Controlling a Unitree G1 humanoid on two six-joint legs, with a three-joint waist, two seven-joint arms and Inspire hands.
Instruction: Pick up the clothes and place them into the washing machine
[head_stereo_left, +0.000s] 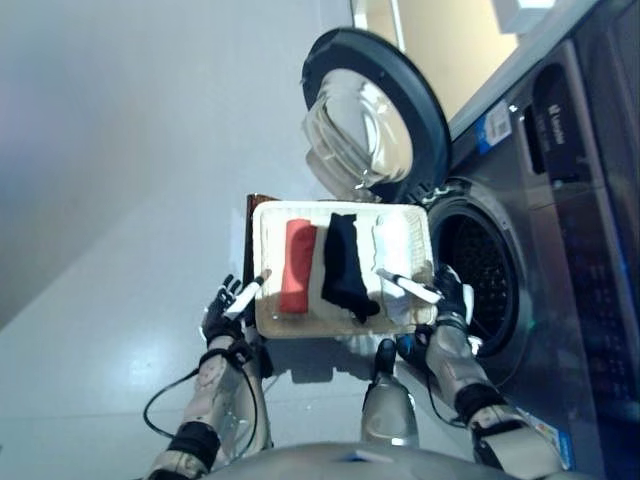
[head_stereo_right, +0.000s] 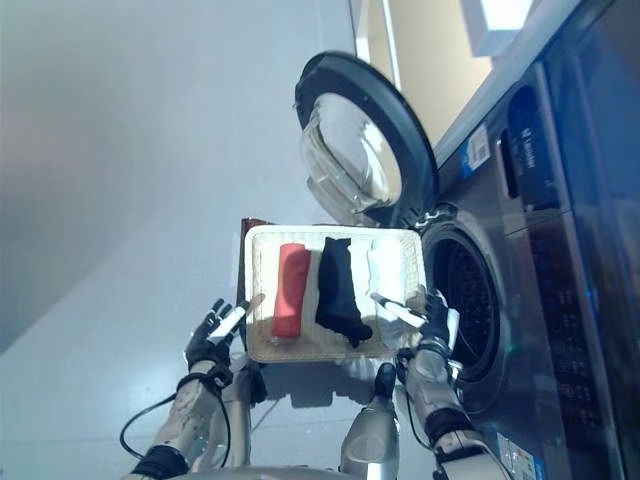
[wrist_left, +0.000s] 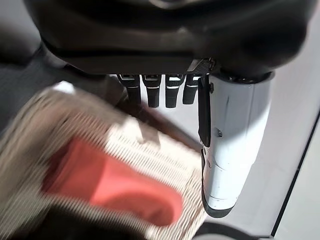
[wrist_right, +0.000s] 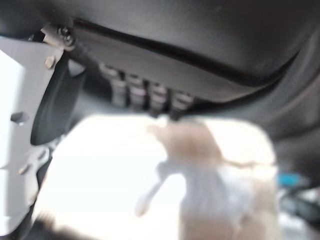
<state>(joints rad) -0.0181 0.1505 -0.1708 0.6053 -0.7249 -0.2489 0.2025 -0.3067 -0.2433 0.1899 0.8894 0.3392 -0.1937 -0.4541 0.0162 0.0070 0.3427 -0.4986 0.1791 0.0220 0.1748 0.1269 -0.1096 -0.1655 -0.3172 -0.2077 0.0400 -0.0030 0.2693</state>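
1. Pale grey floor (head_stereo_left: 120, 200) fills our left; a dark front-loading washing machine (head_stereo_left: 570, 250) stands on our right, its round door (head_stereo_left: 372, 120) swung wide open and the drum opening (head_stereo_left: 480, 280) exposed.
2. Between us and the machine sits a shallow woven tray (head_stereo_left: 268, 310) on a dark stand; we can make out only the stand's edge.
3. Three clothes lie side by side in the tray: a red roll (head_stereo_left: 297, 265) nearest our left, a black piece (head_stereo_left: 346, 265) in the middle, a white piece (head_stereo_left: 392, 250) nearest the drum.
4. Our left hand (head_stereo_left: 225, 310) sits at the tray's left near edge, fingers straight and spread, holding nothing; its wrist view shows the red roll just past the fingertips.
5. Our right hand (head_stereo_left: 447, 292) sits at the tray's right near corner, just beside the white piece, white thumb reaching over the rim; fingers look straight and empty.
6. Progress, as we judge it: nothing loaded yet. All three pieces remain to be lifted and put in the drum.
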